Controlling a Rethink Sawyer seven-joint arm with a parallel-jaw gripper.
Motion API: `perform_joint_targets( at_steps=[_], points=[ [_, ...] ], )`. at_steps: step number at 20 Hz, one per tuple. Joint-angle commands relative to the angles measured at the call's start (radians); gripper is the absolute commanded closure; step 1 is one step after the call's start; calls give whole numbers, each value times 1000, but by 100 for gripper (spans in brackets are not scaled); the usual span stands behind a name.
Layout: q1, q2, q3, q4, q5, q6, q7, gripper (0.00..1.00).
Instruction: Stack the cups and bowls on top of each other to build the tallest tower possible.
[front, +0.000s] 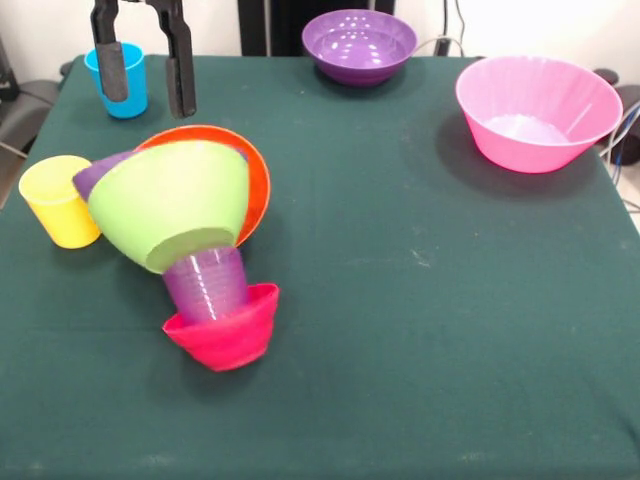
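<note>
A tower stands left of centre and leans left in the picture. Its base is a small red bowl (228, 335). A purple cup (205, 283) sits in it, and a lime green bowl (170, 205) rests on the cup. A wide orange bowl (256, 190) shows behind the green bowl's rim. A purple rim (98, 172) peeks out at its left. My gripper (148, 100) hangs open and empty above and behind the tower. A blue cup (138, 88) stands behind its left finger. A yellow cup (60, 200) stands left of the tower. The small orange bowl is out of view.
A purple bowl (358, 45) stands upright at the far edge, in the middle. A big pink bowl (538, 112) stands upright at the far right. The table has a dark green cloth (420, 330). Cables lie past its right edge.
</note>
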Motion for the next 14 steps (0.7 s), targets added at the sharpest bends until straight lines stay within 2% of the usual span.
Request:
perform_joint_targets(
  at_steps=[1,10,14],
  points=[
    [29,17,44,76,-62,82,-76,0],
    [26,-10,40,90,-69,95,-93,0],
    [24,-11,40,112,-72,61,-83,0]
  ],
)
